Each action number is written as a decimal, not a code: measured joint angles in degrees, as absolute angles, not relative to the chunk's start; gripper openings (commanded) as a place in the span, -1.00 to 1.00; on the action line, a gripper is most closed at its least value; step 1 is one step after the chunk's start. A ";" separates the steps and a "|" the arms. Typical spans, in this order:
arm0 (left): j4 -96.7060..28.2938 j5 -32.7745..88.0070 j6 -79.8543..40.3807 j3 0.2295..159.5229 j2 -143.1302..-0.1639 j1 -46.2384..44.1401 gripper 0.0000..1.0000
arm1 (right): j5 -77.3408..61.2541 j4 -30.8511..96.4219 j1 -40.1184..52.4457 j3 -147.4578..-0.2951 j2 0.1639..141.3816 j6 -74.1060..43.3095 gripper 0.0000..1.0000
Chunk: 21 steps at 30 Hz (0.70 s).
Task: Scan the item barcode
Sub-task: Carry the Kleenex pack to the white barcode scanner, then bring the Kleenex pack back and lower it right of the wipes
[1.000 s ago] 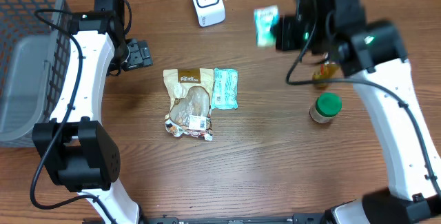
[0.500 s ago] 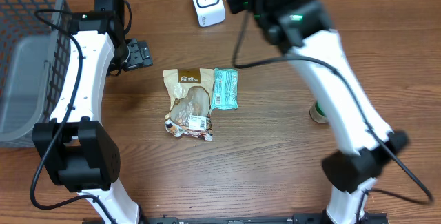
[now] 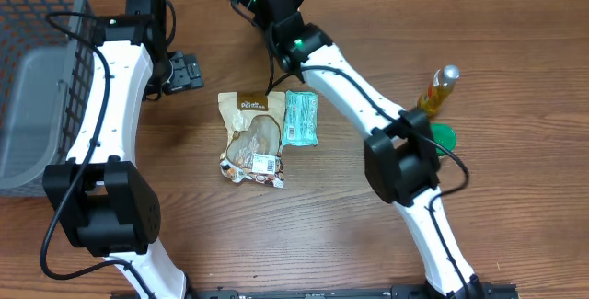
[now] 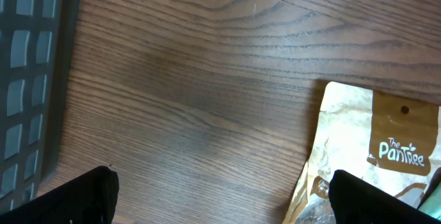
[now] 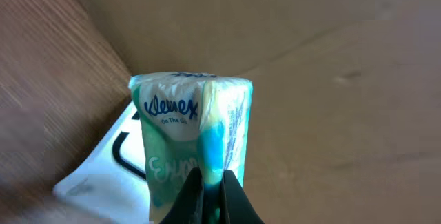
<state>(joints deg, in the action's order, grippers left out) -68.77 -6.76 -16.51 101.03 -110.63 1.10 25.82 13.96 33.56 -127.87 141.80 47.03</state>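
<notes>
Kleenex pack (image 5: 186, 134) juts lengthwise from right tool (image 5: 211, 177), logo end outermost

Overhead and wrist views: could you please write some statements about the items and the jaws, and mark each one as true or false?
1. The right jaws are shut on a Kleenex pack. True.
2. The snack pouch lies inside the basket. False: it lies on the table, right beside a teal pack.
3. The left jaws hold the snack pouch. False: they stand open and empty above bare wood, with the pouch off to one side.
4. A bottle of yellow liquid stands on the right part of the table. True.
</notes>
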 measured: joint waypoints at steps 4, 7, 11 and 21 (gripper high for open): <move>-68.82 -6.74 -16.51 101.03 -110.63 1.10 0.99 | 26.63 5.85 33.06 -127.87 145.73 50.68 -0.93; -68.79 -6.74 -16.51 101.03 -110.63 1.10 0.99 | 27.33 2.11 32.47 -127.85 147.22 51.77 -0.93; -68.77 -6.74 -16.49 101.03 -110.63 1.10 0.99 | 27.42 -2.13 31.59 -127.87 148.14 53.76 -0.93; -68.79 -6.74 -16.51 101.03 -110.63 1.10 0.99 | 26.06 -4.97 29.17 -127.87 149.99 55.81 -0.93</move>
<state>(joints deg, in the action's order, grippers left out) -68.79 -6.74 -16.51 101.03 -110.63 1.10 26.06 -4.97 29.17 -127.87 149.99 55.81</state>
